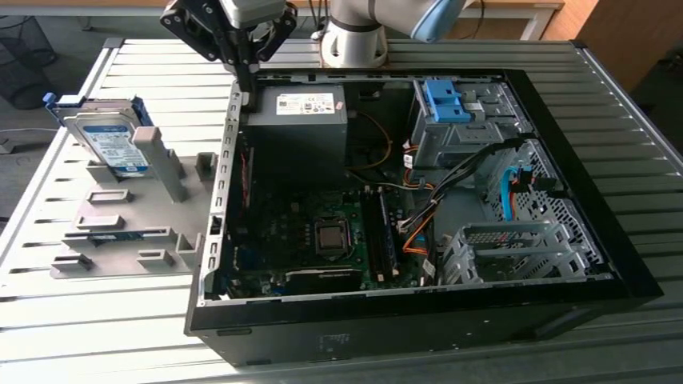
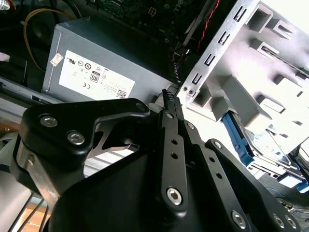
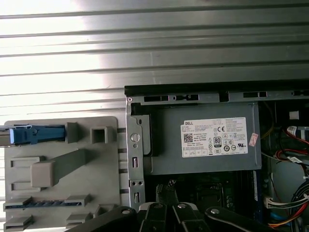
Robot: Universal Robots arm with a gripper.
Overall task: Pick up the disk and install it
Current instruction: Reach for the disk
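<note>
Open computer case (image 1: 427, 328) spreads below the tool (image 1: 245, 78), and its power supply (image 1: 304, 120) sits just beside it. The disk (image 1: 112, 144) stands on edge in the grey rack (image 1: 160, 216), well off to the exterior view's left of the tool. Tool's clenched tight, gripping nothing.

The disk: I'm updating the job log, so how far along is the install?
Nothing looks done: the disk stands in the gray holder beside the computer case. In hand: nothing; the gripper is shut and empty above the case's edge. Left: both the pickup and the install.
</note>
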